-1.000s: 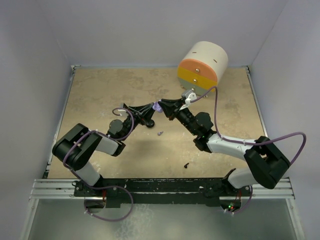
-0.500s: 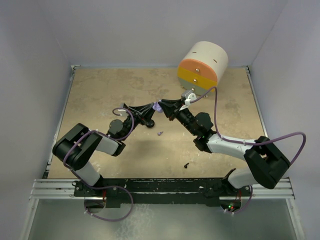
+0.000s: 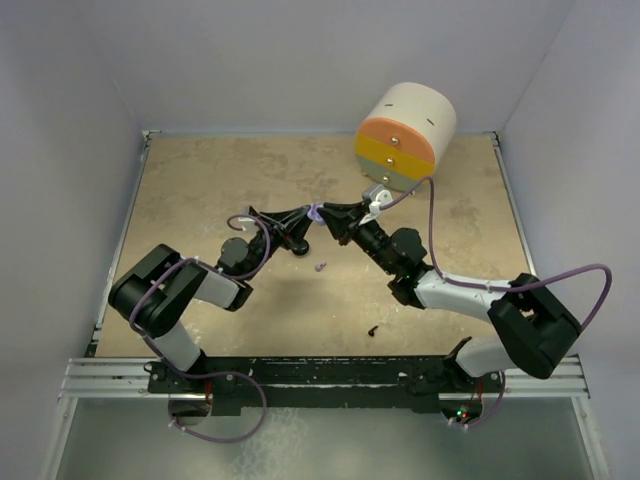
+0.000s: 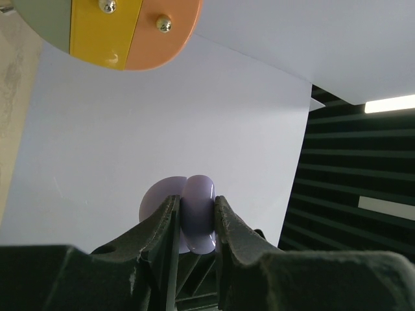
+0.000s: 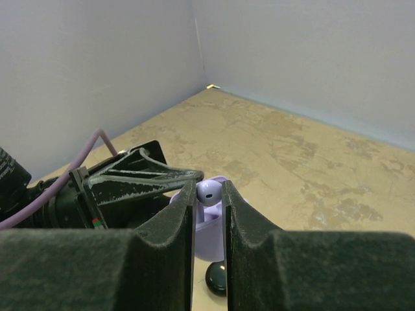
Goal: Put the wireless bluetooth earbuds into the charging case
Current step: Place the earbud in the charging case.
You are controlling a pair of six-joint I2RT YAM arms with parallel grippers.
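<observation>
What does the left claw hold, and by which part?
The lilac case, pinched across its rounded body between the fingertips of the left claw.

Your top cam sits above and behind the arm bases, looking down on the whole table (image 3: 200, 190). The left wrist cam is low, tilted up, right up against the lilac case (image 4: 200, 217), facing the drum of drawers (image 4: 110, 32). The right wrist cam faces the far corner. All three catch that case.
</observation>
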